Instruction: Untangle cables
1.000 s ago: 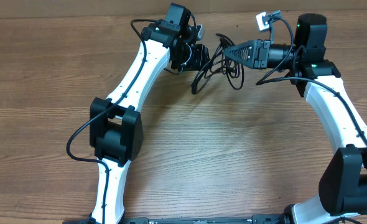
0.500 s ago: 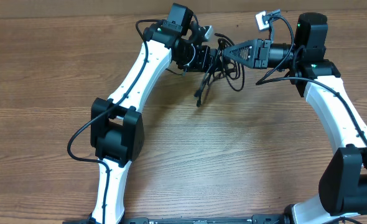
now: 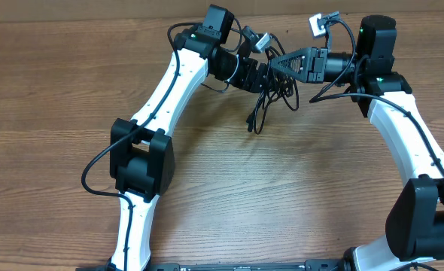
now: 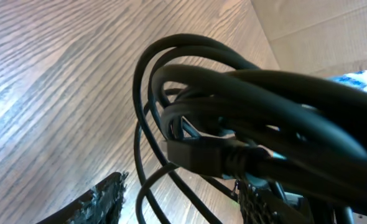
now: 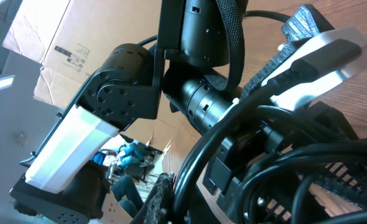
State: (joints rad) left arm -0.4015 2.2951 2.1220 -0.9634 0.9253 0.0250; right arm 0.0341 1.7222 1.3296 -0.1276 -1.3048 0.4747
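The cables (image 3: 271, 89) are a tangled bundle of thin black cords hanging between my two grippers at the back of the table, with a loose end dangling above the wood (image 3: 253, 124). My right gripper (image 3: 276, 63) is shut on the bundle from the right; in the right wrist view the cables (image 5: 277, 155) fill the space between its fingers (image 5: 246, 196). My left gripper (image 3: 258, 72) is pressed against the bundle from the left. Its fingers (image 4: 180, 205) are apart, with thin strands running between them and the thick bundle (image 4: 252, 93) just in front.
The wooden table (image 3: 267, 196) stretches toward the front between the two arm bases. Cardboard boxes (image 5: 65, 50) stand beyond the table's far edge. The left arm's white links (image 3: 169, 90) cross the left half of the table.
My left gripper has moved right, up against the bundle and the right gripper. The dangling cable end has swung right and toward the front. The right arm has not moved.
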